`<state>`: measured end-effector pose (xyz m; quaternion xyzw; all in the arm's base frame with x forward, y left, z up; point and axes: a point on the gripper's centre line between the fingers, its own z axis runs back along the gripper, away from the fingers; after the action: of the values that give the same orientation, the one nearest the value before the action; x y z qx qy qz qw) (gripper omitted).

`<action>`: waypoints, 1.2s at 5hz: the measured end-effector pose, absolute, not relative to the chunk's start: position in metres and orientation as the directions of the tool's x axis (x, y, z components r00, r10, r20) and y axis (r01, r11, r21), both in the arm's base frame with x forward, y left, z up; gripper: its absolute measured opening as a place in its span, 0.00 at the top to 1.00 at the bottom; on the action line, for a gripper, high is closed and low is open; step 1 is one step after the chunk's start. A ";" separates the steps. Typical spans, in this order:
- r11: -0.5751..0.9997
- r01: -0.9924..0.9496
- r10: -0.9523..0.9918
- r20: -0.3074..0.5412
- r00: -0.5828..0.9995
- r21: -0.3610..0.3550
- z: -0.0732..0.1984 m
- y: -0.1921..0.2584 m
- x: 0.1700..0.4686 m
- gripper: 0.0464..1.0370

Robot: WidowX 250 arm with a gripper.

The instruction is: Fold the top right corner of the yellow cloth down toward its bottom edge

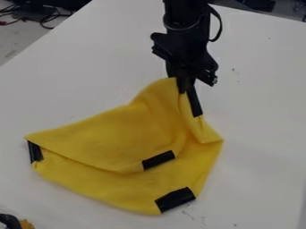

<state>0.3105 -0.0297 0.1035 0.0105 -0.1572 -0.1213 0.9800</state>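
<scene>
Black-orange object point(10, 221), near left; end effector point(183, 85) pinching raised part of yellow cloth point(113, 136).

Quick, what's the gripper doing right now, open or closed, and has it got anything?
Gripper: closed on the raised upper corner of the yellow cloth.

Lit brightly and softly across the pale tabletop point(90, 76) around the gripper point(181, 84). Shades gently into the folds of the yellow cloth point(113, 138) just below, with faint, soft-edged darkening near the lower hem. Sinks almost to solid black on the arm point(180, 22) above; turns duller on the floor point(15, 42) well off to the upper left.
</scene>
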 end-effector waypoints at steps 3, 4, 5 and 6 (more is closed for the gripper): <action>0.999 0.049 -0.035 0.402 0.915 -0.023 0.066 -0.017 0.222 0.98; 0.998 0.020 0.003 0.413 0.911 -0.052 0.055 -0.008 0.204 0.96; 0.998 0.013 0.011 0.401 0.916 -0.056 0.044 -0.004 0.190 0.79; 0.998 0.033 -0.009 0.360 0.933 -0.060 0.040 -0.004 0.186 0.51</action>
<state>0.1856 -0.0038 0.0404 -0.0323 -0.1828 -0.0107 0.9826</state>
